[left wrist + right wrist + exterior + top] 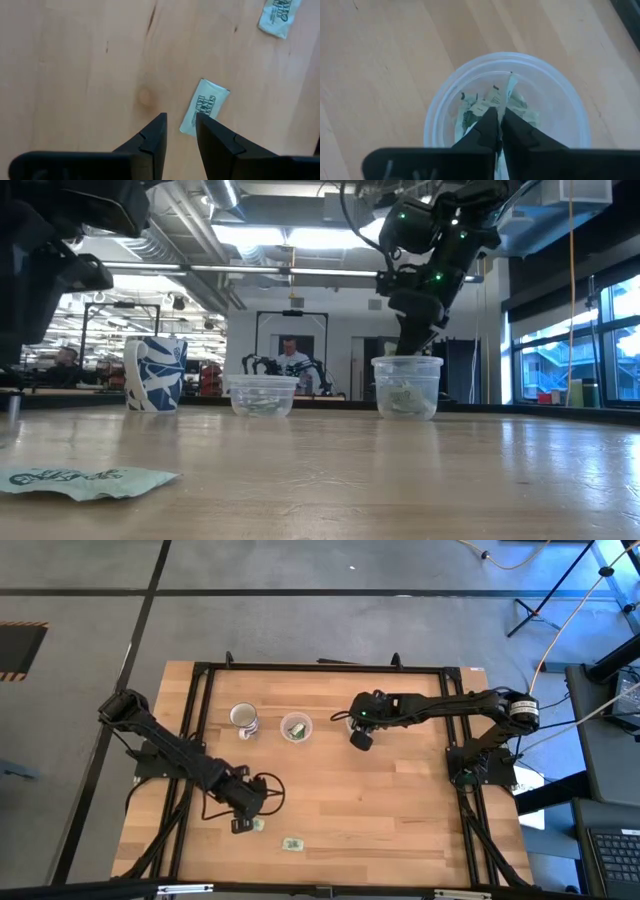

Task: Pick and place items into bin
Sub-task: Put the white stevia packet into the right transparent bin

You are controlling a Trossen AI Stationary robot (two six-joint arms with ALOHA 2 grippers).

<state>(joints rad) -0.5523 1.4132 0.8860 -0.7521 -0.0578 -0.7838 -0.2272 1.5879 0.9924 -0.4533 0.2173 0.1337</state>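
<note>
Left hand [180, 131] hovers low over the near-left part of the wooden bench [400, 810], fingers parted, nothing between them. A pale-green-and-white packet [204, 107] lies flat on the bench just beyond the fingertips, apart from them. A second packet [279, 15] lies farther off on the bench; in the high view it sits to the right of the first, nearer the front edge [292, 843]. In the low view one packet [85, 480] lies flat in the near foreground.

Right hand [500, 120] hangs over the clear plastic cup [445, 115] at the far middle of the bench, tips pointing down into it. Fingers nearly together; whether a packet is still pinched cannot be told. Several crumpled green-and-white packets [517, 102] lie inside this cup.

A second, shorter clear cup [262, 394] stands left of it, with some packets inside. A blue-and-white mug [154, 374] stands farther left. A person [292, 360] shows in the room beyond.
</note>
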